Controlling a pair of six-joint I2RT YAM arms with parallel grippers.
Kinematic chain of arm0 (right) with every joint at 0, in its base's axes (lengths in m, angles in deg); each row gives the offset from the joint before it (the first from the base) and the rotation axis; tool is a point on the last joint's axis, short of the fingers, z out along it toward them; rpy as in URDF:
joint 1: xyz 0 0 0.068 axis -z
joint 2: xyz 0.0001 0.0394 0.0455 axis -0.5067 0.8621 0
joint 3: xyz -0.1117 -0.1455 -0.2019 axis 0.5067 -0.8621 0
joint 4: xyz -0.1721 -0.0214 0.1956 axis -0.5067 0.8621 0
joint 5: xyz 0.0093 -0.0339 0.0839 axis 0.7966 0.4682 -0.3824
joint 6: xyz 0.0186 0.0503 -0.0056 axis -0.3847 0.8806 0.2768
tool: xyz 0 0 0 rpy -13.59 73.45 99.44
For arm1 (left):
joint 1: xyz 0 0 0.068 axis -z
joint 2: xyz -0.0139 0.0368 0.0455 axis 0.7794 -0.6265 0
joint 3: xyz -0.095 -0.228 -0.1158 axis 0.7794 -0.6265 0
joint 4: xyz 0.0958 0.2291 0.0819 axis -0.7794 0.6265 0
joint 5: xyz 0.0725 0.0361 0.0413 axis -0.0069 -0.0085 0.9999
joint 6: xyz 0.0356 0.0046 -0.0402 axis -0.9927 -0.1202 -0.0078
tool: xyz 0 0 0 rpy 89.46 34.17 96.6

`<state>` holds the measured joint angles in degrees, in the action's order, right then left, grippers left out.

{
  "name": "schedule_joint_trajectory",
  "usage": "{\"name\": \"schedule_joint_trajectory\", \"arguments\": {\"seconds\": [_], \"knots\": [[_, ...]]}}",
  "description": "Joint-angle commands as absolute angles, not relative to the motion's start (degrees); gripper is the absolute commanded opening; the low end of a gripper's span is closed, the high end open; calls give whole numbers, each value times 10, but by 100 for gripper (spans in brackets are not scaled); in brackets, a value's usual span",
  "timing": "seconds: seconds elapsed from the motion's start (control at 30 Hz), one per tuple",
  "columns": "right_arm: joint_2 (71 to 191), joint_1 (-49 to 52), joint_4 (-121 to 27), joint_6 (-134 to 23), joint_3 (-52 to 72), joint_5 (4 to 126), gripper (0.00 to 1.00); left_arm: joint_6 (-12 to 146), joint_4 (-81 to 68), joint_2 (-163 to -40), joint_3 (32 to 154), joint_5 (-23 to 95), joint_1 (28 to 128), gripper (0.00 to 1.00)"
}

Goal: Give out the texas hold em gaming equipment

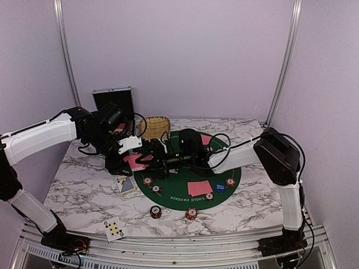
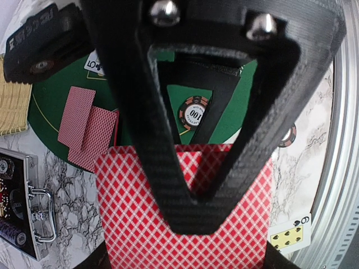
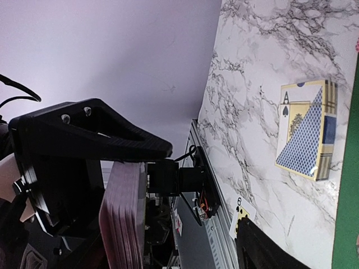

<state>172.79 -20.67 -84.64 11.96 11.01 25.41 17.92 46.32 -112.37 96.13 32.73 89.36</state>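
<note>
Left pincer (image 2: pixel 190 216) clamps red-backed deck (image 2: pixel 129 216), bottom edge cropped; right pincer (image 1: pixel 150 161) beside it, partly open.

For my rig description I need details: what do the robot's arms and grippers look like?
The left arm and right arm have white links, black joints, loose black cables. The left gripper is black: ribbed triangular fingers, silver screws.

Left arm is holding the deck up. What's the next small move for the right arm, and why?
Probably ease the right gripper in and pinch one card off the deck. The left gripper is shut on it, and the right gripper faces its edge with no card visible in it.
</note>
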Motion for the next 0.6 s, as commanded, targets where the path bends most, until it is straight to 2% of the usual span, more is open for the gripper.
{"name": "schedule_joint_trajectory", "arguments": {"seconds": [0.0,0.4,0.57], "knots": [[1769,-225,-888,153,163,244,71,180,470,-1127,978,316,894,4],[1812,-235,-866,157,225,243,71,180,469,-1122,969,313,893,4],[1802,-231,-801,120,218,257,65,179,469,-1118,967,316,894,4]]}}
